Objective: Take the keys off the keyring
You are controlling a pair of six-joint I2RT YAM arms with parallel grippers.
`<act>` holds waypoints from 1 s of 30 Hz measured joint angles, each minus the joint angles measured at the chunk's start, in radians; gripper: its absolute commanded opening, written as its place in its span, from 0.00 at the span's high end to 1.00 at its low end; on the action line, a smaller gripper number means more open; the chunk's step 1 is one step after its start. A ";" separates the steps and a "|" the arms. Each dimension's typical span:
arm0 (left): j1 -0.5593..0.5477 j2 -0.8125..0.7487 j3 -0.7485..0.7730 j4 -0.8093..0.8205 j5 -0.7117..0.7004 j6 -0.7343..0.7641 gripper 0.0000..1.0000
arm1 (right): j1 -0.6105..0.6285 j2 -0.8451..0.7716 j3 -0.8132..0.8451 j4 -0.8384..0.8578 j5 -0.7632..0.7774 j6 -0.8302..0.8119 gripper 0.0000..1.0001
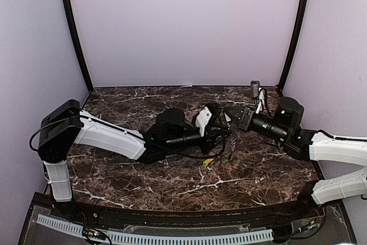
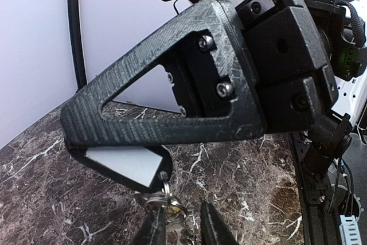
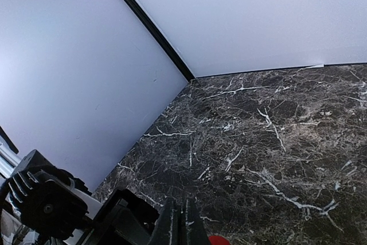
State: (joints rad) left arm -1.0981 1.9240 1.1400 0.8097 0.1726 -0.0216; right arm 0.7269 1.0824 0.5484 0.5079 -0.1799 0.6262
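Note:
In the left wrist view my right gripper's black triangular finger (image 2: 172, 101) pins a black key tag with a white label (image 2: 123, 164). A small link joins the tag to the silver keyring (image 2: 167, 203), and a bunch of keys (image 2: 192, 222) hangs under it, mostly hidden. My left gripper (image 2: 182, 225) is part open at the ring and bunch, with a narrow gap between its fingertips. In the top view the two grippers meet at mid-table (image 1: 221, 127). A yellow-headed key (image 1: 209, 162) dangles below them. My right gripper (image 3: 181, 222) is shut, and a red bit (image 3: 218, 240) shows beside it.
The dark marble table (image 1: 172, 182) is walled by pale purple panels at the back and sides. Black corner posts (image 1: 74, 32) stand at both back corners. Cables and a black rail (image 1: 172, 230) run along the near edge.

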 measured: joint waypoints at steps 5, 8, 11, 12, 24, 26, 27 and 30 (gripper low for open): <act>-0.009 0.016 0.014 -0.002 -0.047 0.016 0.75 | 0.007 0.000 0.000 -0.007 0.012 0.000 1.00; -0.019 0.018 0.019 -0.006 -0.092 0.034 0.77 | 0.010 0.000 0.000 -0.008 0.018 -0.001 1.00; -0.031 0.019 0.019 -0.014 -0.131 0.054 0.82 | 0.011 0.000 0.000 -0.011 0.020 -0.002 1.00; -0.034 0.019 0.019 -0.016 -0.138 0.060 0.82 | 0.011 0.000 0.000 -0.012 0.021 -0.003 1.00; -0.043 0.019 0.017 -0.021 -0.175 0.085 0.88 | 0.013 -0.008 0.000 -0.032 0.035 -0.008 1.00; -0.045 0.019 0.014 -0.018 -0.173 0.090 0.92 | 0.013 -0.011 0.000 -0.038 0.040 -0.009 1.00; -0.046 0.019 0.013 -0.017 -0.171 0.090 0.93 | 0.013 -0.011 0.000 -0.039 0.042 -0.009 1.00; -0.046 0.019 0.008 -0.011 -0.164 0.093 0.94 | 0.013 -0.011 0.000 -0.044 0.044 -0.010 1.00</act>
State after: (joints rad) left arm -1.1442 1.9430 1.1481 0.7990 0.0082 0.0719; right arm 0.7399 1.0714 0.5484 0.4637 -0.1356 0.6163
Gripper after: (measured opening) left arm 0.068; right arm 0.020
